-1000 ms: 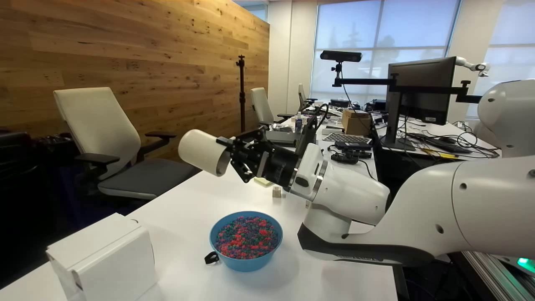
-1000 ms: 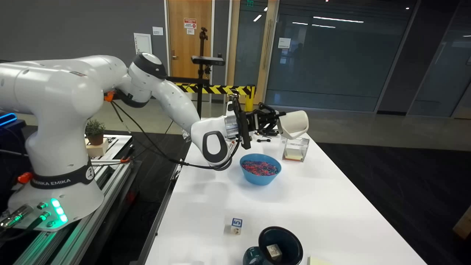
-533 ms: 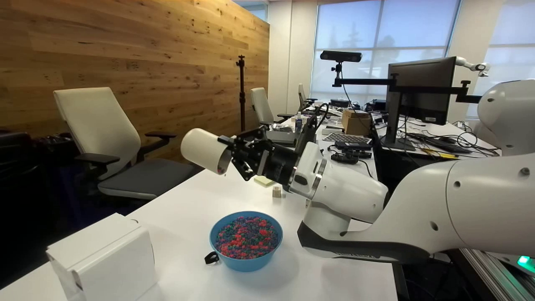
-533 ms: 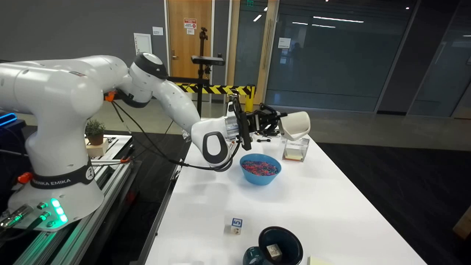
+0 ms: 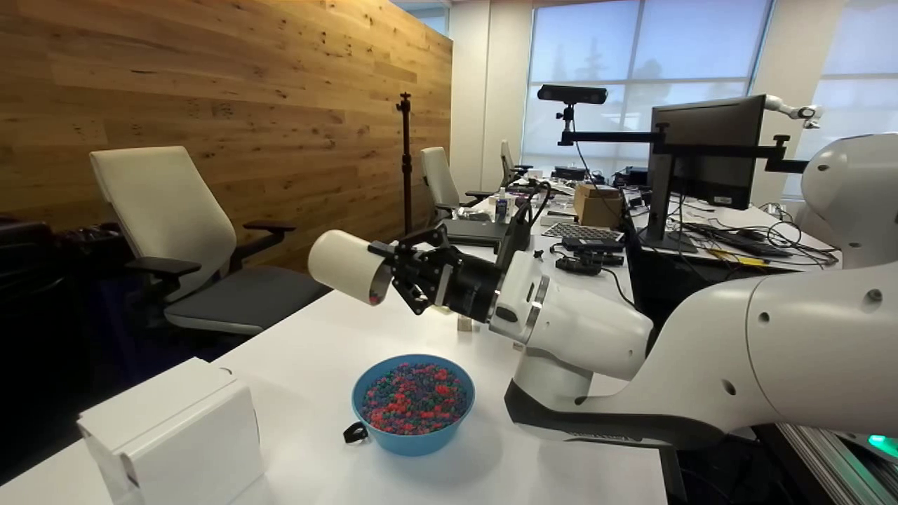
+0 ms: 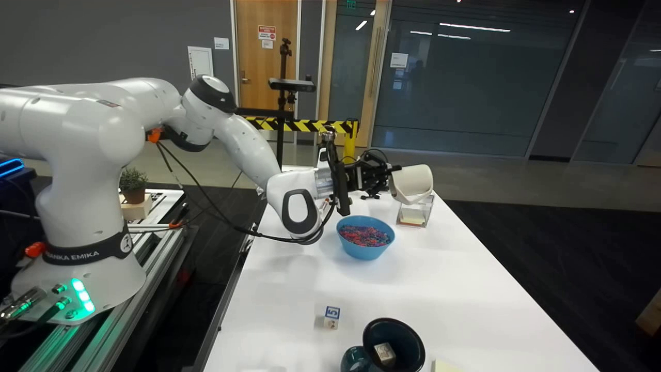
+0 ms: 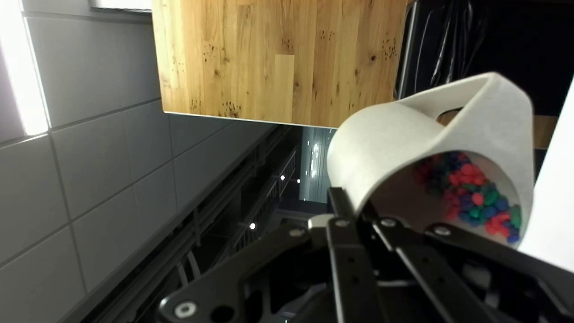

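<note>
A white mug (image 5: 344,266) hangs in the air in both exterior views (image 6: 411,182), tipped almost onto its side with its mouth towards my gripper. My gripper (image 5: 382,252) is shut on the mug's rim, one finger inside and one outside. In the wrist view the fingertips (image 7: 352,204) pinch the mug wall (image 7: 385,139), and the handle points up and to the right. Small red, green and blue pieces (image 7: 477,197) lie inside the mug. A blue bowl (image 5: 414,445) filled with similar pieces stands on the table, below and apart from the mug; it shows in both exterior views (image 6: 365,252).
A white box (image 5: 182,435) and a small black item (image 5: 355,433) are near the bowl. A clear-sided box (image 6: 414,213) stands past the bowl. A numbered block (image 6: 331,317) and a dark mug (image 6: 417,346) holding another block are on the table (image 6: 439,289). Chairs stand beside it.
The gripper and mug have moved slightly lower over the last half second. The mug stays held. The bowl and other things have not moved.
</note>
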You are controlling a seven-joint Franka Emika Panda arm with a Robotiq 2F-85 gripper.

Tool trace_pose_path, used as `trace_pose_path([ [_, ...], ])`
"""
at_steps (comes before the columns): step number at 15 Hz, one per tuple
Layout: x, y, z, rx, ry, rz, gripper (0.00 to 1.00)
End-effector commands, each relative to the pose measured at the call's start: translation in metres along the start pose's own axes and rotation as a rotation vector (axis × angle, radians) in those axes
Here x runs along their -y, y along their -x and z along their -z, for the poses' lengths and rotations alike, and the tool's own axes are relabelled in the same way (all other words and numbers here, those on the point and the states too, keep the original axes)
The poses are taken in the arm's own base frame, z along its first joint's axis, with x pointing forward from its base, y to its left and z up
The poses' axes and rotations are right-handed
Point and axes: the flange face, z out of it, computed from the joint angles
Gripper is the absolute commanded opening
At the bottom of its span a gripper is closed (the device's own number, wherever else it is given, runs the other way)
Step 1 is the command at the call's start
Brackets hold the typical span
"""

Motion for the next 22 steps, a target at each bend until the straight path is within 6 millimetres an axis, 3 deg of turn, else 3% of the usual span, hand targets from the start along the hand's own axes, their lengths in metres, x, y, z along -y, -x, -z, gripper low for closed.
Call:
trace_pose_path([
  [1,-0.002,0.0,0.002,-0.019,0.012,0.048,0.01],
  [22,0.018,-0.013,0.01,-0.093,-0.069,0.19,0.01],
])
